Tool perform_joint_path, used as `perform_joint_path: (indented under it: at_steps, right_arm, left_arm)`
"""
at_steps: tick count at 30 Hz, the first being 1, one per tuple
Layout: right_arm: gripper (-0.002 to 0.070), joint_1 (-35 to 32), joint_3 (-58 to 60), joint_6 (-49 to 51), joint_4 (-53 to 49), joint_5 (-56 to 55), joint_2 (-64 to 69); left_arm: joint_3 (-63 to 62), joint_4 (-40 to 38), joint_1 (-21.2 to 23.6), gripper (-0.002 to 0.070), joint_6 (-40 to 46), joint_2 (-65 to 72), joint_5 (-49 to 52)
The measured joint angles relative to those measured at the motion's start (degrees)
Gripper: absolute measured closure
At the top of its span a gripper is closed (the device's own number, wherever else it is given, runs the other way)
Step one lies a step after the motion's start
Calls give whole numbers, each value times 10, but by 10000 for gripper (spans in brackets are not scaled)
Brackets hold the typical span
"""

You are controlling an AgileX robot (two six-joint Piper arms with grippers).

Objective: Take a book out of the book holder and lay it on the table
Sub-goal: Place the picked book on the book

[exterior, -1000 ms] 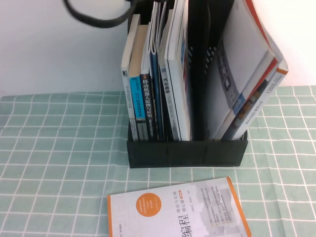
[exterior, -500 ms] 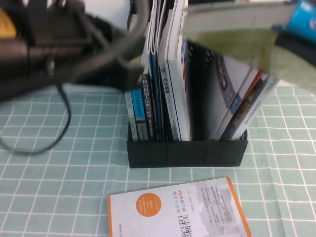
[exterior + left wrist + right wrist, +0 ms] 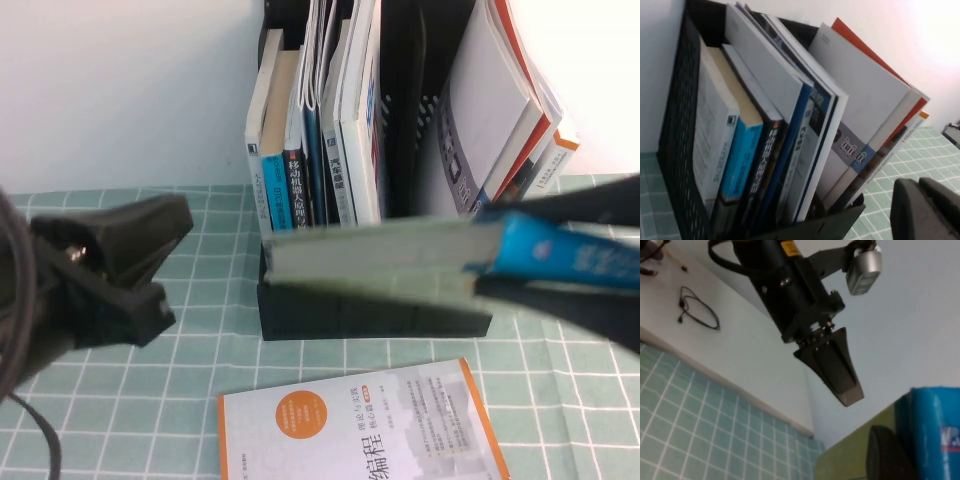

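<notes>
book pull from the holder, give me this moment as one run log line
phase: carry | right gripper: shut on book, held flat above table before book holder | left gripper: shut, empty, left of holder

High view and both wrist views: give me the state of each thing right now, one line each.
book: out of the rack, held flat in the air in front of it by its blue spine end.
right end effector: at right, shut on the book.
left end effector: at left above the table, holding nothing.
book holder: upright, other books inside.
white and orange book: lying flat on the table.
table: green grid cloth, with the holder and the white and orange book on it.
</notes>
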Motion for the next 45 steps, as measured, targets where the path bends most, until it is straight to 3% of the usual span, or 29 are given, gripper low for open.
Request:
perform_joint_path:
  at_steps: [8, 17, 26, 36, 41, 45]
  right_arm:
    - [458, 162, 43, -65, 9, 193, 105]
    - [466, 284, 37, -145, 67, 353, 265]
    - [450, 328, 24, -163, 143, 383, 341]
    - [428, 340, 13, -113, 176, 411, 356]
    - [439, 392, -8, -85, 176, 570, 323]
    - [460, 425, -36, -117, 183, 716, 303]
  left_arm:
    - [98, -15, 0, 678, -27, -8, -35]
    - [132, -16, 0, 678, -27, -8, -58]
    - [134, -17, 0, 678, -27, -8, -54]
    - [135, -17, 0, 678, -28, -8, -45]
    - [135, -17, 0, 678, -28, -8, -45]
    - [135, -17, 0, 678, -28, -8, -45]
